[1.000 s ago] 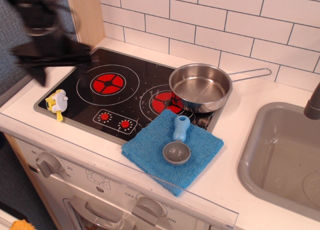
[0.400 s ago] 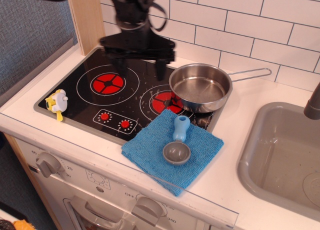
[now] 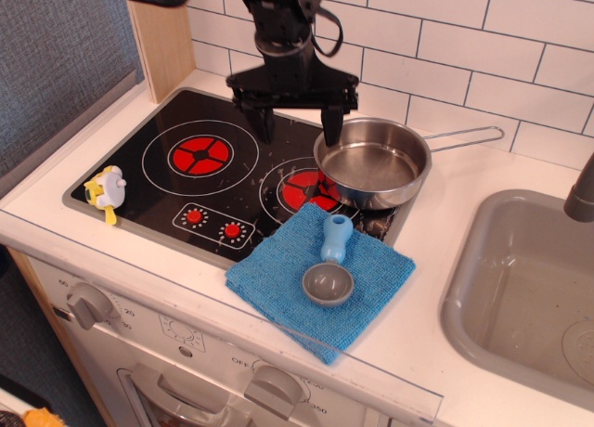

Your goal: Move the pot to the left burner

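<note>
Observation.image: gripper (image 3: 297, 128) spread wide, empty, just left of pot (image 3: 372, 162). Pot sits on scuffed rt burner. I want fingers straddling near rim, then carry to left burner (image 3: 200, 155).

The left burner (image 3: 200, 155) lies bare, with open black cooktop (image 3: 148, 139) all round it; only a small yellow toy (image 3: 105, 189) sits near the front left edge. The gripper (image 3: 297, 122) hangs with fingers spread just left of the pot (image 3: 372, 162), which covers part of the right burner (image 3: 302, 189). In front, a blue cloth (image 3: 320, 278) carrying a grey scoop (image 3: 330, 269) crowds the pot's near side.
</note>
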`<state>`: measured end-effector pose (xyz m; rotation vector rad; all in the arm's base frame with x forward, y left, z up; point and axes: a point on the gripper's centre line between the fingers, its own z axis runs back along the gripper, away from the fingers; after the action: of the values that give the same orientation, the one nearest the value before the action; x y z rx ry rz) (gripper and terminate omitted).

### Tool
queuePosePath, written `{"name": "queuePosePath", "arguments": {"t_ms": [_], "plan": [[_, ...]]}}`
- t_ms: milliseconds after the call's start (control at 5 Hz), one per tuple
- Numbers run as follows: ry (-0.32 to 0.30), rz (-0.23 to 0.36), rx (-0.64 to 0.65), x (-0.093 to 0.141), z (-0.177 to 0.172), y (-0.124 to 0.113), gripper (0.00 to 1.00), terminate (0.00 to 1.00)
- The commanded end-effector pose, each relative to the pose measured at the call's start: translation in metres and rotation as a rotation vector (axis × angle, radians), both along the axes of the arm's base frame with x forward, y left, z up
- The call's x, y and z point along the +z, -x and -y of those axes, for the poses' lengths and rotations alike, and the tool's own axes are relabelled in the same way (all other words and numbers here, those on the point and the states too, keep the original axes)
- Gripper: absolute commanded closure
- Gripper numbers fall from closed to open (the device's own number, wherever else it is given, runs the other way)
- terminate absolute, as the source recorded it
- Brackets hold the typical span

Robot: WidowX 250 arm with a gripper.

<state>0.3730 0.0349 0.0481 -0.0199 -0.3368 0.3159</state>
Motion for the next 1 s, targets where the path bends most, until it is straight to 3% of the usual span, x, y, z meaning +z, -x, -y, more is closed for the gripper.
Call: {"name": "queuePosePath", "arguments": {"t_ms": [0, 200, 800], "plan": [[0.029, 0.018, -0.038, -0.009, 0.013, -0.016, 0.00, 0.00], [0.028, 0.017, -0.045, -0.012, 0.018, -0.016, 1.00, 0.00], [-0.011, -0.008, -0.057, -0.007, 0.024, -0.006, 1.00, 0.00]]}}
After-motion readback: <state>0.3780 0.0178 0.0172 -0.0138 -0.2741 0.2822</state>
